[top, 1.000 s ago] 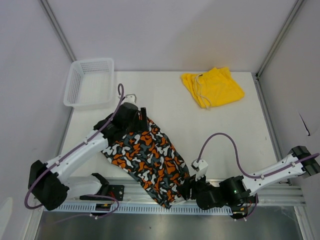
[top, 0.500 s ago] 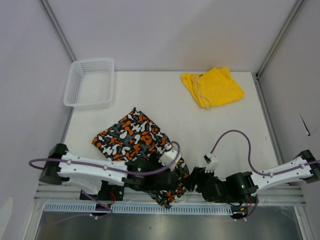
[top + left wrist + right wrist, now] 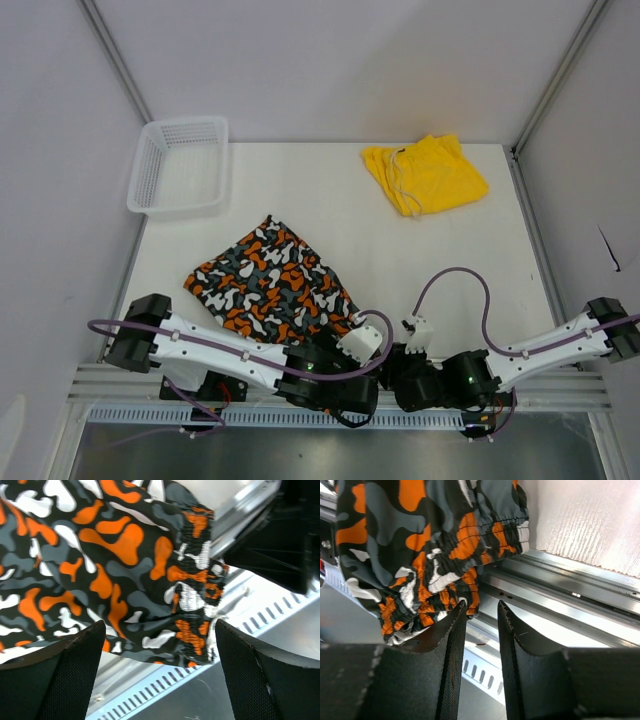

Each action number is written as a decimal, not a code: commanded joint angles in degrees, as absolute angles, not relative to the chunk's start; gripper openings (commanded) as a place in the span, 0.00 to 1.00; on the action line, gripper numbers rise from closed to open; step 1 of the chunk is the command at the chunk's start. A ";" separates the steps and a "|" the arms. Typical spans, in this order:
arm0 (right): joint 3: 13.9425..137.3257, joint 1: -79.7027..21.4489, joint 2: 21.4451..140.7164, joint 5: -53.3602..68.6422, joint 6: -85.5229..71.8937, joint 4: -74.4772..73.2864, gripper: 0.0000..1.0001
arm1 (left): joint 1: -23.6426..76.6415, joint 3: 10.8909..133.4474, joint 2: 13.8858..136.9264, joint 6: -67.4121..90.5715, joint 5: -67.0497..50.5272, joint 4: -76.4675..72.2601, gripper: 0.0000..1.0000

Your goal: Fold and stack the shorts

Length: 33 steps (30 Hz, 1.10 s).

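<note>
Sweeping in along the near edge since half a second ago, the left arm (image 3: 220,350) is bringing its left fingers (image 3: 55,680) close beside the right fingers (image 3: 445,670), which are narrowing.

Patterned shorts (image 3: 265,285) are lying on the worktop (image 3: 400,260), with their waistband (image 3: 200,580) spilling over onto the rail (image 3: 560,600). Yellow shorts (image 3: 425,175) are sitting well apart at the far right.

Left fingers are standing wide and released, straddling the waistband and holding nothing. Right fingers are closing to a slim gap at the waistband's edge, and I cannot tell whether they are pinching any cloth.

Doing this step well is likely calling for two well-spaced bites on the elastic, deep enough to catch both layers. The cloth should then be lifting clear of the rail before any fold.

From above, the left arm is covering the waistband. The leg hems are lying outside both wrist views.
</note>
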<state>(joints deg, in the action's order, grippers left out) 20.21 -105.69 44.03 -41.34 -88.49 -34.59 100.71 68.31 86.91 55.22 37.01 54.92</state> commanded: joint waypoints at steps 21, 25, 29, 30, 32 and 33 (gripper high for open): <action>12.75 -97.03 47.11 -32.26 -78.75 -12.31 0.36 | 95.80 61.61 89.12 51.24 25.05 42.27 0.90; 9.85 -96.94 43.52 -31.64 -78.14 -8.71 0.24 | 95.10 60.74 90.70 50.45 24.26 41.23 0.89; 7.91 -96.77 39.38 -31.29 -76.99 -7.21 0.20 | 93.78 59.68 91.84 49.57 22.94 39.81 0.89; 7.82 -96.77 38.77 -31.29 -76.91 -7.73 0.17 | 93.08 59.59 92.19 49.40 22.85 39.73 0.89; 8.00 -96.85 37.62 -31.38 -76.47 -8.17 0.15 | 92.29 59.59 93.60 49.39 22.94 40.69 0.89; 8.00 -96.77 37.27 -31.38 -76.20 -8.78 0.12 | 91.59 59.50 94.04 49.31 22.85 41.04 0.88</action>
<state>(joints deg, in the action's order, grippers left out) 8.05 -96.95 38.52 -30.89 -77.45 -10.33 93.14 59.86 92.62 50.46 23.49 41.28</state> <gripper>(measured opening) 0.143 0.887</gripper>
